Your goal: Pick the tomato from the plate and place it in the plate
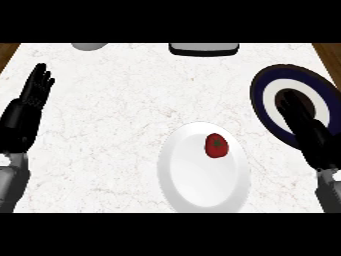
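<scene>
A small red tomato lies on the upper right part of a white plate at the counter's lower middle. A second plate, dark blue with a white ring and a black centre, sits at the right. My right hand is over that blue plate's lower middle, fingers straight and pointing up, hiding part of it; it stands well to the right of the tomato and holds nothing. My left hand rests open at the left edge, fingers up.
A dark tray-like object with a pale top sits at the far edge, middle right. A grey rounded object peeks in at the far edge, left of centre. Wooden flooring shows past both upper corners of the white marbled counter.
</scene>
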